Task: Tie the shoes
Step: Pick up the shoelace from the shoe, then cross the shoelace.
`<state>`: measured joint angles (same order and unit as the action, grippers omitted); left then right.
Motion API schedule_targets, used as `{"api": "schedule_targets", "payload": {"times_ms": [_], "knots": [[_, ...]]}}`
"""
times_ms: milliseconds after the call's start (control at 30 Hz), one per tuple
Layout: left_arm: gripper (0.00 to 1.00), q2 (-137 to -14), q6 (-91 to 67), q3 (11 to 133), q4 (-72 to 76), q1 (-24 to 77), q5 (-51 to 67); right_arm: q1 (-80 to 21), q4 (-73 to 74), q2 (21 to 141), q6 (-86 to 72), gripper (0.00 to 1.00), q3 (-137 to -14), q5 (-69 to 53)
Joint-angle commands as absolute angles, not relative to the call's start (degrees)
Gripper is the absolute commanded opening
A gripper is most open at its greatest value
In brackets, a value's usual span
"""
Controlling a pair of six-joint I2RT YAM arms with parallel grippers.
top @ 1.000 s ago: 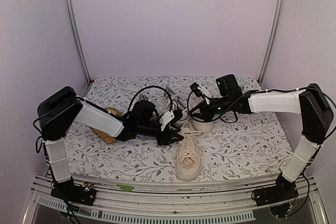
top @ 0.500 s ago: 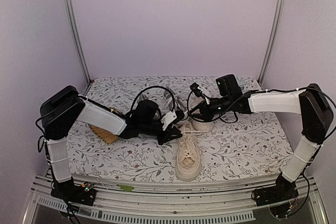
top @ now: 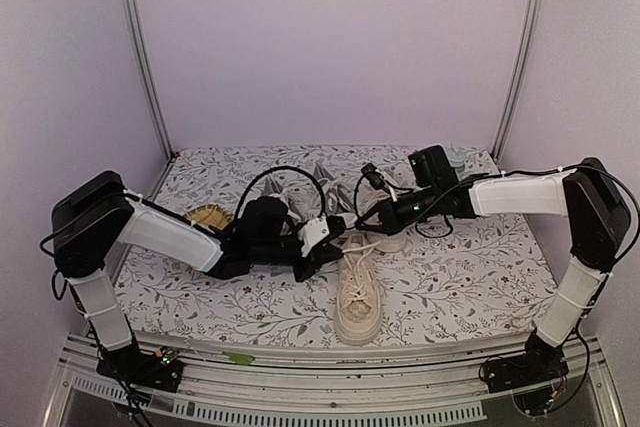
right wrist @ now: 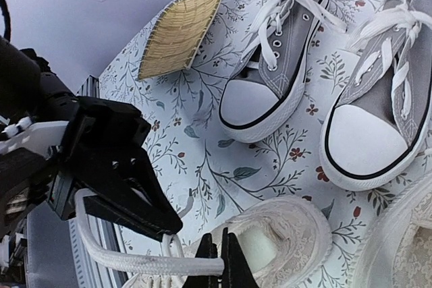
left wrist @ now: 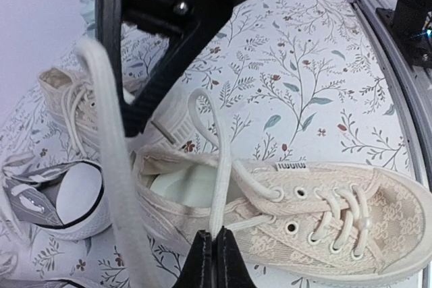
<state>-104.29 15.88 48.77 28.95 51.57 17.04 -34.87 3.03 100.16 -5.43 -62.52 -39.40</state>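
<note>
A cream shoe (top: 358, 292) lies mid-table with its toe toward the near edge; its open collar and eyelets (left wrist: 304, 214) fill the left wrist view. My left gripper (left wrist: 212, 251) is shut on one cream lace (left wrist: 217, 180) rising from the top eyelet. My right gripper (right wrist: 221, 261) is shut on the other lace (right wrist: 135, 262), drawn taut over the heel opening (right wrist: 283, 241). The two grippers (top: 335, 245) (top: 368, 215) nearly meet above that heel. The second cream shoe (top: 388, 235) stands behind. Both grey shoes (right wrist: 270, 79) (right wrist: 385, 112) sit farther back, white laces tied.
A woven straw piece (top: 208, 217) lies at the left behind my left arm, also in the right wrist view (right wrist: 179, 32). A pale teal object (top: 456, 155) sits at the back right. The metal rail (left wrist: 398, 52) runs along the table's near edge.
My left gripper has closed from partly open onto the cream lace, and the left arm has shifted a little. The right gripper has held its lace throughout.
</note>
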Motion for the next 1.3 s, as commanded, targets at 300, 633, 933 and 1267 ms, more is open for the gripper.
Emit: {"api": "schedule_targets", "payload": {"times_ms": [300,633,933,1267], "knots": [[0.00,-98.79,22.21,44.34,39.71,54.64,12.13,-36.40,21.47,103.64,-3.53,0.01,-68.12,-53.76],[0.00,-100.73,22.88,41.91,47.90,56.68,14.14,-38.95,39.36,105.64,5.29,0.03,-72.41,-50.34],[0.00,-102.83,22.34,42.13,48.45,57.37,14.53,-38.96,45.09,106.30,7.88,0.45,-76.90,-40.55],[0.00,-104.63,19.35,43.82,48.30,57.30,8.84,-35.68,46.12,103.73,6.82,0.51,-81.72,-29.43]]}}
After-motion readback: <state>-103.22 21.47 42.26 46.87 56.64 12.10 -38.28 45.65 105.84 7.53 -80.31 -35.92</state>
